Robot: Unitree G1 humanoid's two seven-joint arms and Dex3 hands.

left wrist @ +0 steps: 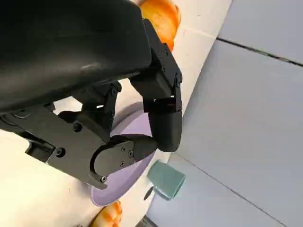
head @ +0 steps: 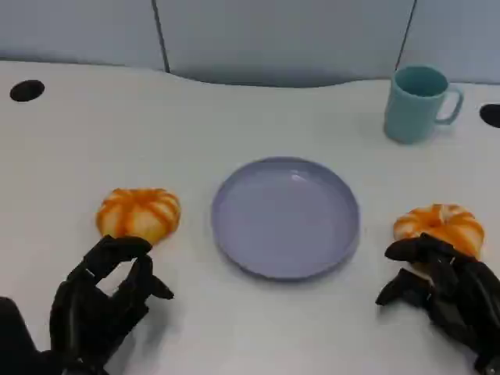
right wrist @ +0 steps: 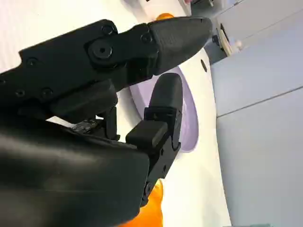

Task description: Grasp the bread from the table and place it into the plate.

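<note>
Head view: nothing placed yet; round lavender plate (head: 286,216) empty. Orange striped bread roll (head: 138,213) just ahead of left hand (head: 101,301), fingers nearly closed, holding nothing. Second orange roll (head: 439,225) touching right hand (head: 445,293), fingers apart. Teal mug (head: 418,102) well beyond the fingers.

Left wrist view: plate past fingers (left wrist: 163,120); open desk (left wrist: 28,198).

Right wrist view: fingers (right wrist: 165,101) apart.

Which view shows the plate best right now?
The head view: the whole plate lies unobstructed at the table's middle, between the two breads. The left wrist view catches parts of it behind the left hand's fingers; the right wrist view shows a strip past the right hand.
</note>
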